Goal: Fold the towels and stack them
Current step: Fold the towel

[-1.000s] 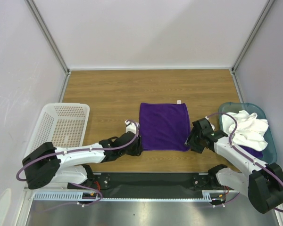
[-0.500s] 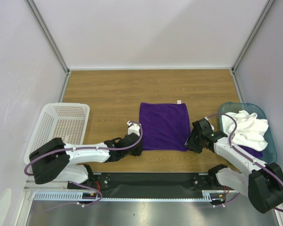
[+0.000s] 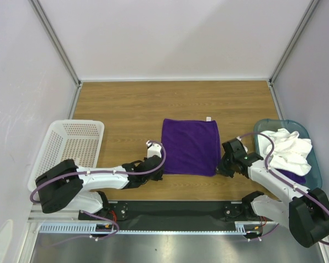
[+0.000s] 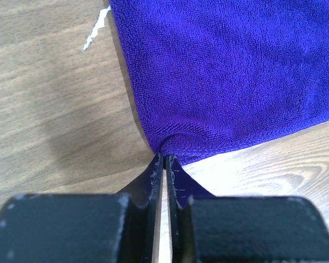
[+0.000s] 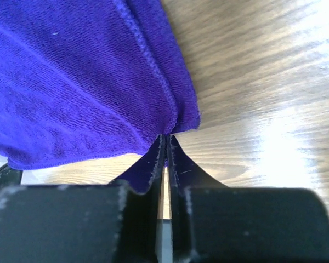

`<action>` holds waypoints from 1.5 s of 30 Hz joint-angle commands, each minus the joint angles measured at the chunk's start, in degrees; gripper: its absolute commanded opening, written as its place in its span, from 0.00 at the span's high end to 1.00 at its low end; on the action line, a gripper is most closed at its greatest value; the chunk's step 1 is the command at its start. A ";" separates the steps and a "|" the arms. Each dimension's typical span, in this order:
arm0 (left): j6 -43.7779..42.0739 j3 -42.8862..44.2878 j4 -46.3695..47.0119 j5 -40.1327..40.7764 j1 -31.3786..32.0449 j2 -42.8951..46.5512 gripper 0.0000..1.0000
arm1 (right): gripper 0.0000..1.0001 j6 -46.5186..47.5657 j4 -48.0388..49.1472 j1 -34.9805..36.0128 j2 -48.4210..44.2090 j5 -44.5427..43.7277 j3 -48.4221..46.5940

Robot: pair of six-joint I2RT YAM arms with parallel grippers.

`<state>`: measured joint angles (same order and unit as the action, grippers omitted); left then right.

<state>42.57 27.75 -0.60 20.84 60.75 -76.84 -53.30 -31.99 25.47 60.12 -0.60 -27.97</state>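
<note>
Wooden table (image 3: 126, 109), left gripper (image 4: 164, 160), right gripper (image 5: 165, 140), each pinching purple towel (image 3: 191, 145)

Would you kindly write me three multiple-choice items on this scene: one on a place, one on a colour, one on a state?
1. Where does the white towel lie? A in the basket; B in the teal bin; C flat on the table.
2. What colour is the spread towel? A white; B teal; C purple.
3. How is the left pincer? A shut on the spread towel's corner; B open above it; C inside the basket.
Key: B, it is heaped in the bin; C, every view shows purple; A, its wrist view shows it pinching the hem.
</note>
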 commanded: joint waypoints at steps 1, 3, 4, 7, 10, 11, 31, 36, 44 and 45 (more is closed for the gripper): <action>1.29 0.47 -2.91 3.06 0.33 -0.33 0.94 | 1.00 -1.46 2.28 1.06 -0.35 1.55 -0.16; 1.73 0.47 -3.79 3.94 0.25 0.28 0.94 | 1.00 -1.81 2.45 1.42 -0.35 1.48 -0.33; 1.99 0.47 -4.84 4.55 0.24 0.72 0.96 | 1.00 -2.07 2.54 1.68 -0.53 1.57 -0.42; 2.70 0.47 -7.30 7.19 0.25 2.30 0.97 | 1.00 -2.60 2.37 2.38 -0.88 1.57 -1.56; 2.61 -0.32 -8.27 8.86 0.25 4.32 0.96 | 1.00 -2.60 2.02 3.44 -1.40 0.87 -3.93; 2.44 -0.67 -8.28 8.69 0.33 4.59 0.96 | 1.00 -2.34 1.58 3.70 -1.41 0.60 -4.63; -0.91 -4.90 2.80 1.66 0.42 5.12 0.60 | 1.00 -0.58 -1.23 5.38 -0.17 -3.79 -12.29; 0.32 -4.63 2.71 2.10 0.51 2.76 0.66 | 1.00 -0.49 -2.29 5.37 -1.05 -3.79 -13.34; 8.23 -1.65 -7.74 7.63 0.51 -0.68 0.85 | 1.00 0.39 -4.66 5.38 -2.11 -5.81 -13.78; 8.58 -1.64 -8.27 7.98 0.51 -0.77 0.87 | 1.00 0.47 -4.84 5.38 -2.11 -5.99 -13.61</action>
<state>47.11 25.98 -1.48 27.55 61.01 -75.44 -53.76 -35.16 30.59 58.83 -4.36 -39.59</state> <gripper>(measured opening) 0.148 0.010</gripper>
